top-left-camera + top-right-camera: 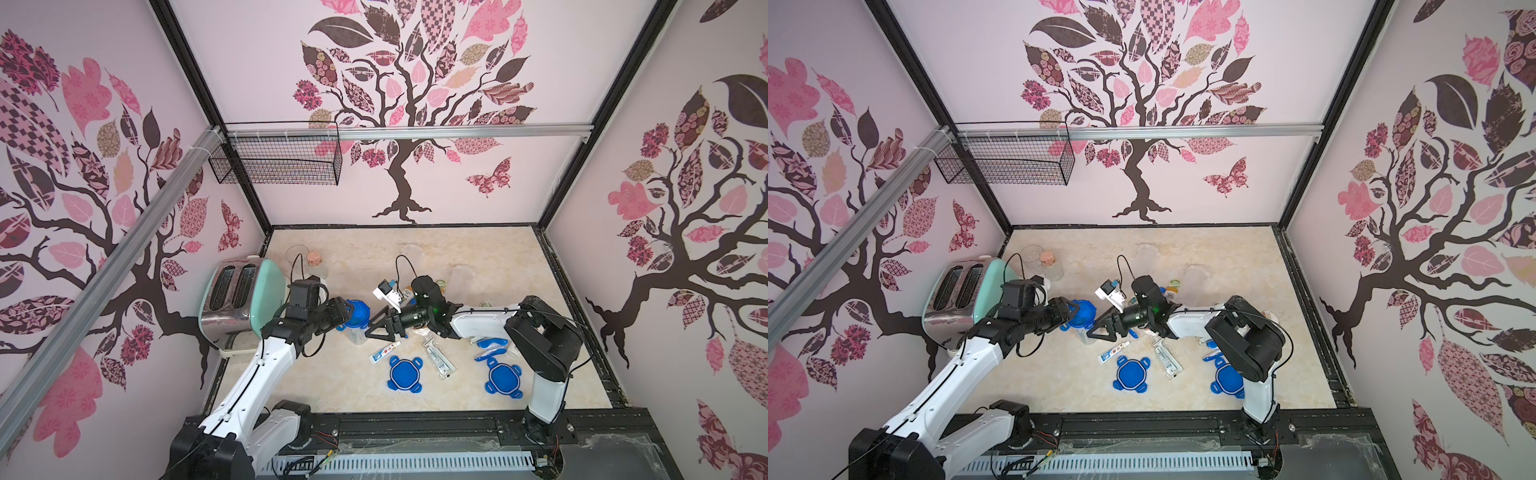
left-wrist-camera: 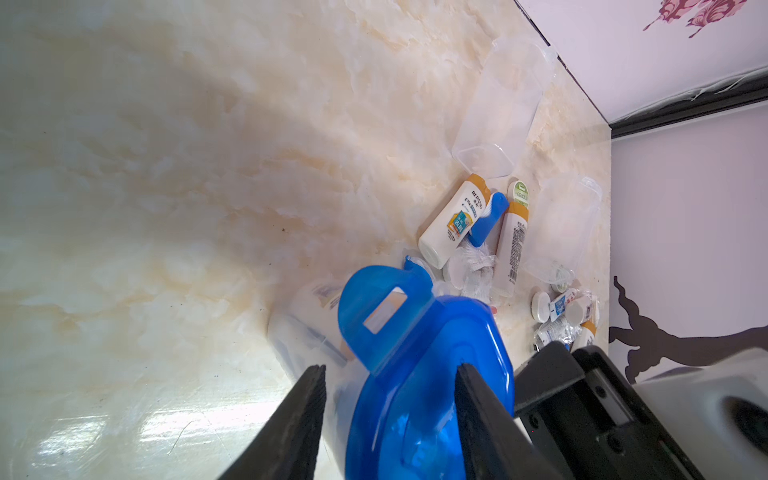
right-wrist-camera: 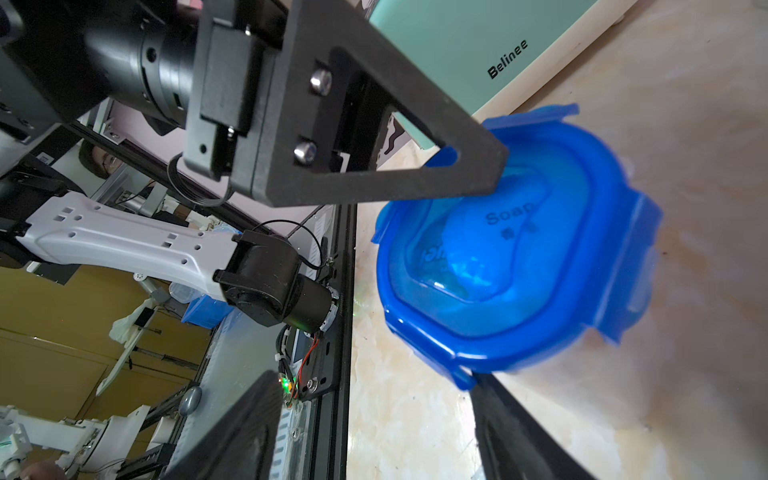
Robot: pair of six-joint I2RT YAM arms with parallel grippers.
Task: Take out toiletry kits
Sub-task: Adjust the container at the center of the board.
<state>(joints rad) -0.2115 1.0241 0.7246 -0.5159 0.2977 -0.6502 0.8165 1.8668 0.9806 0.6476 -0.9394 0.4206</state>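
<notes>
While the left gripper reaches in from the left, its jaws stand parted over the left edge of the blue lid on the upright clear canister, where one clip is flipped up; whether a fingertip actually touches the lid I cannot tell. Facing it from the right, the right gripper is spread wide too, pinching nothing, one finger ending just at the lid's near corner clip. Through the canister's wall some kit pieces show dimly inside, too blurred to name. Other parts of the toiletry kits lie out on the marble floor. Right and far of the canister, partly under the right arm, are two white bottles with yellow caps, a blue toothbrush between them and a green-topped round tub just beyond. Nearer lie a toothpaste tube and a clear-wrapped packet side by side, and further right more blue toothbrushes. Two loose blue lids rest on the near floor, one by the toothpaste tube, one by those toothbrushes. Two lidless clear canisters lie on their sides beside the bottles. A mint toaster stands at the left wall, a cork-stoppered jar just beyond it
</notes>
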